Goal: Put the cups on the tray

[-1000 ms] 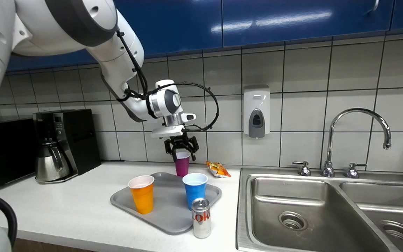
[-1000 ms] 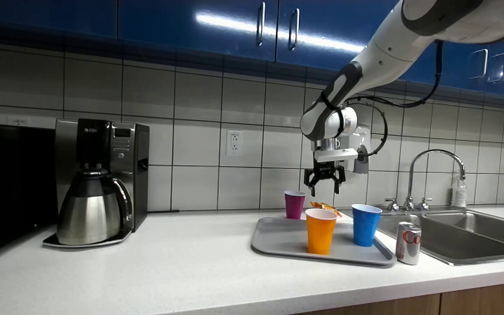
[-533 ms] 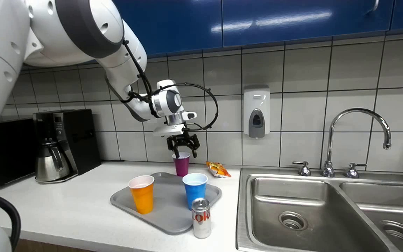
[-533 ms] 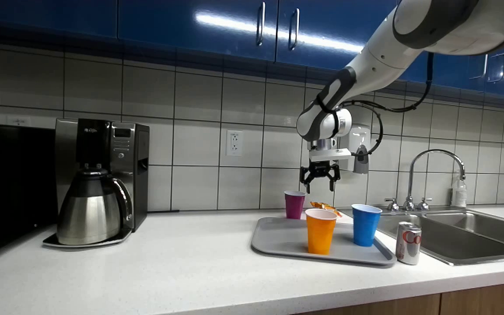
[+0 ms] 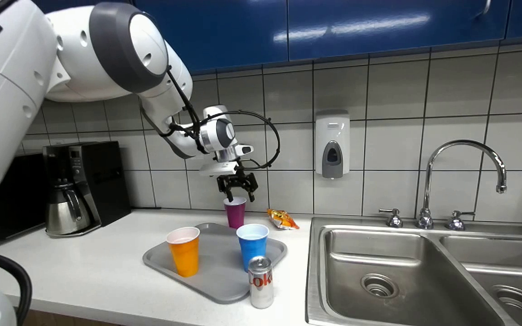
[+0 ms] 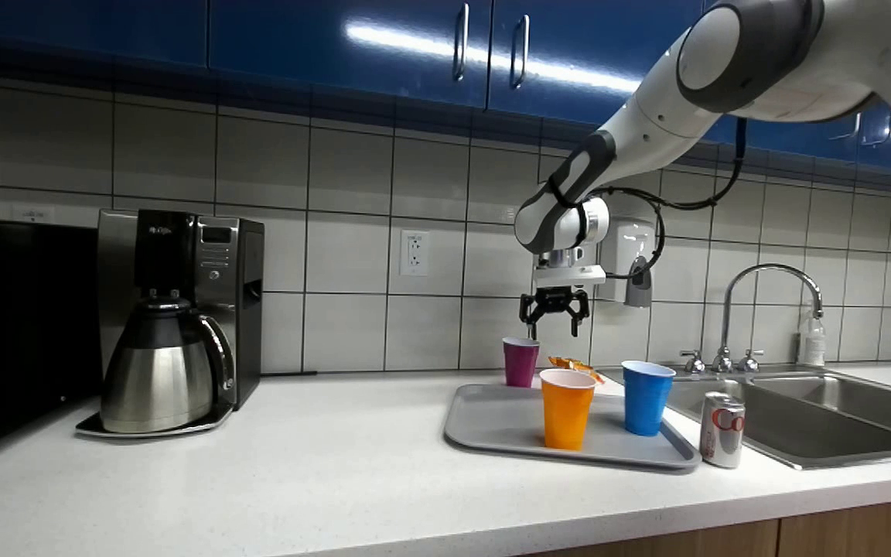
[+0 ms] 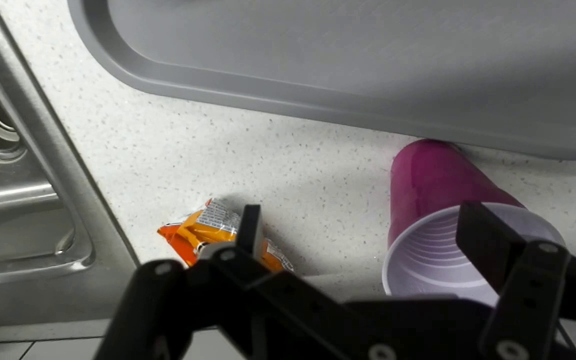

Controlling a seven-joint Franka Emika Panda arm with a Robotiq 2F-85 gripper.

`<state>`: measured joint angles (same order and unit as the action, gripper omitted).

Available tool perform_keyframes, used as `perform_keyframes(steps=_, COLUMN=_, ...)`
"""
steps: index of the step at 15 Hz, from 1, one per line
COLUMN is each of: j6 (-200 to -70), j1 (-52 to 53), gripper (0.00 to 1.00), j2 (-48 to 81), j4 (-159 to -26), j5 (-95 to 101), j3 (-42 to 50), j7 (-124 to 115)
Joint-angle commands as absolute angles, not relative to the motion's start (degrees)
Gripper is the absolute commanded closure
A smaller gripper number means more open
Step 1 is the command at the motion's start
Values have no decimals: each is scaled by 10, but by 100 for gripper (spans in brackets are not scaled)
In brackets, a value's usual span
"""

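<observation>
The orange cup (image 5: 186, 256) and the blue cup (image 5: 253, 246) stand upright on the grey tray (image 5: 215, 253); both also show in an exterior view (image 6: 567, 414). The purple cup (image 6: 520, 363) stands upright on the counter just behind the tray's back edge. In the wrist view its base meets or nearly meets the tray rim, and its pale mouth (image 7: 433, 250) faces the camera. My gripper (image 6: 554, 333) is open and empty, above the purple cup and offset toward the snack bag. In the wrist view (image 7: 360, 220) one finger overlaps the cup's mouth; the other overlaps the snack bag.
An orange snack bag (image 5: 282, 219) lies on the counter near the back wall. A silver drink can (image 5: 261, 287) stands by the tray's front corner near the blue cup. The steel sink (image 5: 314, 271) is beside it. A coffee maker (image 6: 171, 333) stands at the far side.
My open gripper has moved sideways toward the purple cup, away from the sink, and the upper arm has come lower. The cups, tray and can have not moved.
</observation>
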<state>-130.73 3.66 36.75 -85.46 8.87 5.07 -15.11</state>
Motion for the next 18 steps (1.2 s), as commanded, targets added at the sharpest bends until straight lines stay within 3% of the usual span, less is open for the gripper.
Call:
perform_keyframes(steps=1, j6=-1299, j1=43, gripper=0, j2=399, j4=-804, j5=83, j3=57, j7=-176)
perform_keyframes(steps=18, j6=-1282, j1=44, gripper=0, j2=485, j4=-704, j5=79, j3=68, j7=-202)
